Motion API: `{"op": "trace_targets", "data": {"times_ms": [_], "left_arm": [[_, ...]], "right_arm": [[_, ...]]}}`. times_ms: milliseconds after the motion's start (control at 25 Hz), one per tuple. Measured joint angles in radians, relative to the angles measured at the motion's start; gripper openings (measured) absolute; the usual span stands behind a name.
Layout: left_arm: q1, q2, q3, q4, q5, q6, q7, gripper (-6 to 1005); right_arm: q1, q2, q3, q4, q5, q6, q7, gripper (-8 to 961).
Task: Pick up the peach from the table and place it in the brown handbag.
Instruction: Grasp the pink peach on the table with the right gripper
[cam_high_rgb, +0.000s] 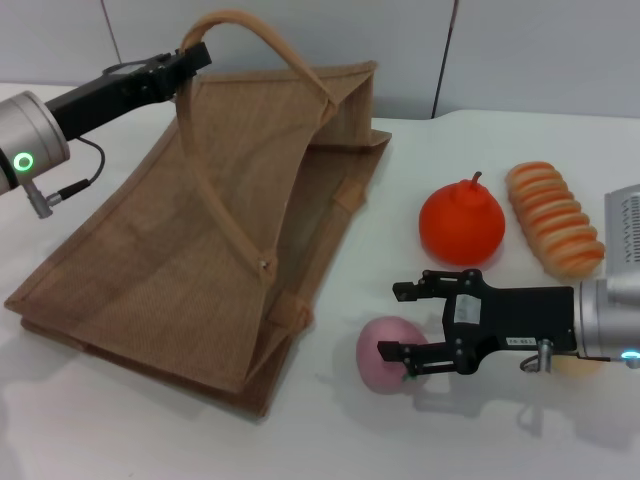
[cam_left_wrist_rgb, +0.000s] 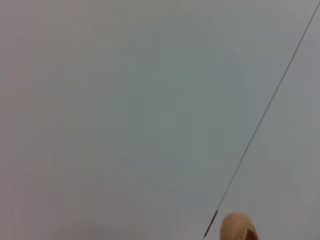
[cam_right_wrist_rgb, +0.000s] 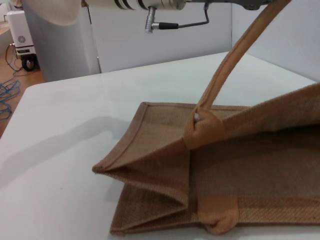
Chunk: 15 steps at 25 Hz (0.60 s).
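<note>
Nearest the robot, the peach (cam_high_rgb: 385, 355) rests on the white table (cam_high_rgb: 500, 440), just beside the open mouth of the brown handbag (cam_high_rgb: 190, 270). The right gripper (cam_high_rgb: 402, 322) reaches in from the right at table height; its jaws stand wide apart, one finger over the middle of the peach, the other beyond it, so the fruit is not yet between them. Just behind lie an orange fruit (cam_high_rgb: 461, 223) with a stem and a ridged bread loaf (cam_high_rgb: 554, 218), both clear of the approach. The handbag lies on its side, its lower panel flat on the table. At the far left, the left gripper (cam_high_rgb: 190, 55) is raised at the upper handle (cam_high_rgb: 255, 30), apparently lifting the upper panel to open a wedge-shaped cavity for the peach; its jaws are closed on the handle.
</note>
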<state>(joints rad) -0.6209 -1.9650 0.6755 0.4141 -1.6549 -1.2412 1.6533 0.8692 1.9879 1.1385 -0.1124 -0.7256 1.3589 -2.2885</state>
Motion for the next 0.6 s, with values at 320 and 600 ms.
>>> {"op": "trace_targets", "data": {"times_ms": [320,600], "left_arm": [[-0.002,0.000,-0.022,0.000,0.000,-0.002,-0.007,167],[-0.005,0.001,-0.030,0.000,-0.004,-0.003,-0.016,173]], "right_arm": [[0.001,0.001,-0.024,-0.001,0.000,0.000,0.001,815],[0.020,0.012,-0.067,0.001,0.000,-0.004,0.012,815]]}}
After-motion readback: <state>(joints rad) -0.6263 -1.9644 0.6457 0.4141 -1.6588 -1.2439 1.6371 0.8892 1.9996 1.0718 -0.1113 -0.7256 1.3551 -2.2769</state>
